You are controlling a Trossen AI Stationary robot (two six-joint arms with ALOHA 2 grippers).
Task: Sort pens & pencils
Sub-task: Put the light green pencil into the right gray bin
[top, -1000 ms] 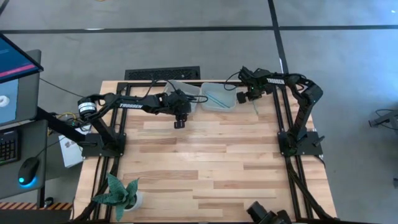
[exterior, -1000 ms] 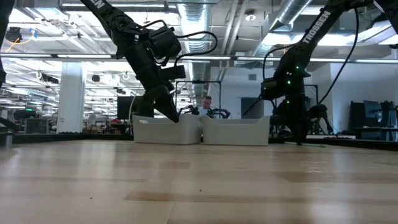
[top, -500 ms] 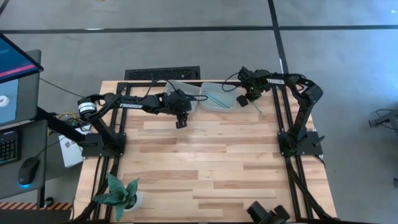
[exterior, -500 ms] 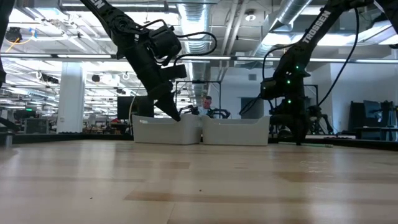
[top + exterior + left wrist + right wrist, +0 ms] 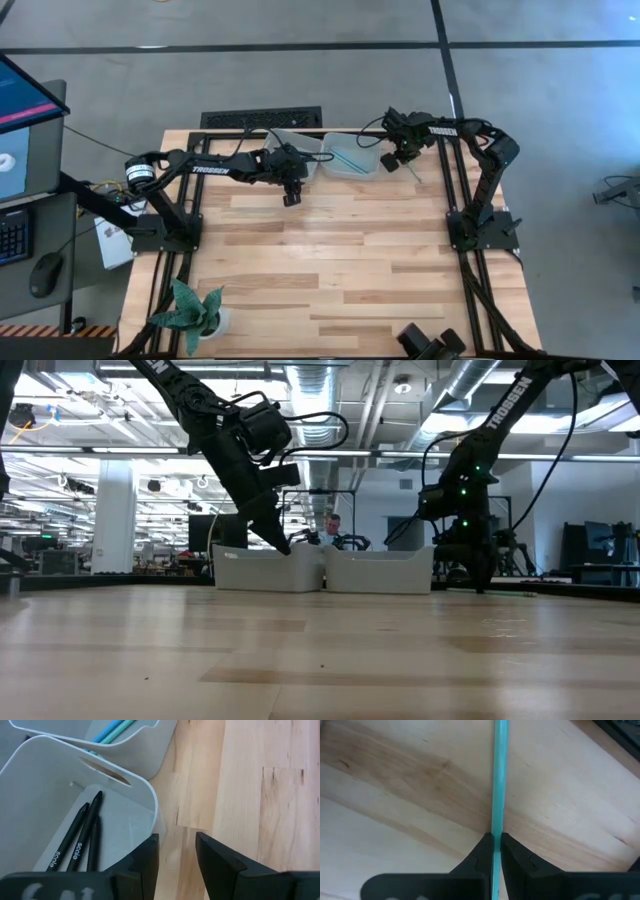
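Two pale grey bins stand side by side at the table's far edge. The left bin (image 5: 283, 143) holds three black sticks (image 5: 82, 837) lying on its floor. The right bin (image 5: 350, 160) holds two teal-blue sticks (image 5: 114, 727). My left gripper (image 5: 176, 852) is open and hovers just on the near side of the left bin (image 5: 291, 197), over bare wood. My right gripper (image 5: 393, 160) is at the right bin's right side, shut on another teal-blue stick (image 5: 412, 172). My right gripper pinches the teal-blue stick between its two fingertips (image 5: 485, 845), at a point along its shaft (image 5: 497, 827). The stick runs on straight ahead of the fingers over the wood (image 5: 499, 775). Whether its far end rests on the table cannot be told.
A small potted plant (image 5: 195, 310) stands at the table's near left corner. The wide wooden top (image 5: 340, 260) stretches on the near side of the bins. A monitor and a mouse sit off the table's left side. A person (image 5: 333, 525) shows far behind the bins.
My left gripper has kept its height beside the left bin's near wall and stays open. My right gripper keeps its hold on the teal-blue stick with hardly any movement.
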